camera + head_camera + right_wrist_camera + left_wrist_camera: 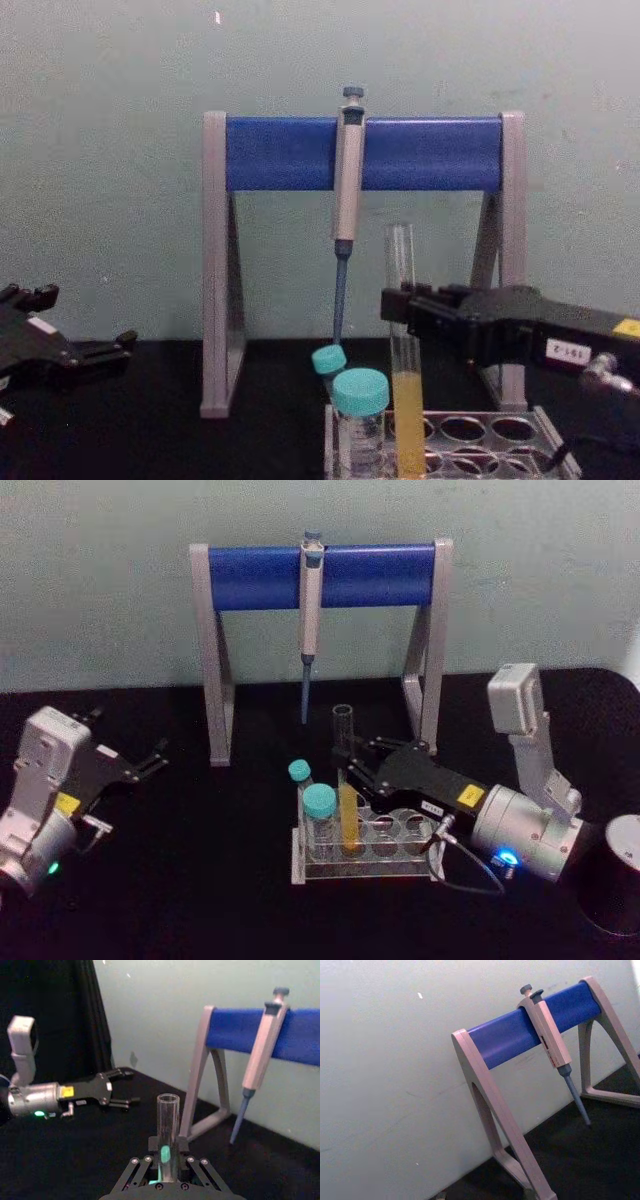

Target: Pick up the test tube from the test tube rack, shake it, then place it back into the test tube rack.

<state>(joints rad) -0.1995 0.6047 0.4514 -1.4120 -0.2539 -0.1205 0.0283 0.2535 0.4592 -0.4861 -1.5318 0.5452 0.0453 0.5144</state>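
1. The right gripper (348, 765) has its fingers drawn in on both sides of the test tube (348, 790). It grips the glass about halfway up, with the open mouth above the fingers and the yellow-orange liquid below them.
2. The chest view, from the side, shows the tube standing upright. Its round foot is down in a hole of the test tube rack (400, 865), directly beneath the fingers.
3. The head view, from above, shows two teal-capped vials (320, 805) in the rack just past the fingertips. The rack's open holes lie under the hand's black body.
4. The right wrist view looks along the hand. The tube rises between the finger linkages, and beyond it are the pipette stand (320, 575) and the hanging pipette (311, 610).
5. The right arm reaches in low over the table (200, 880) from the robot's right. The hand is held roughly level, with its fingers pointing towards the robot's left.
6. The left gripper (158, 757) sits low at the robot's left, well apart from the rack. Its fingers are spread and hold nothing. Its wrist camera faces the stand and the wall.
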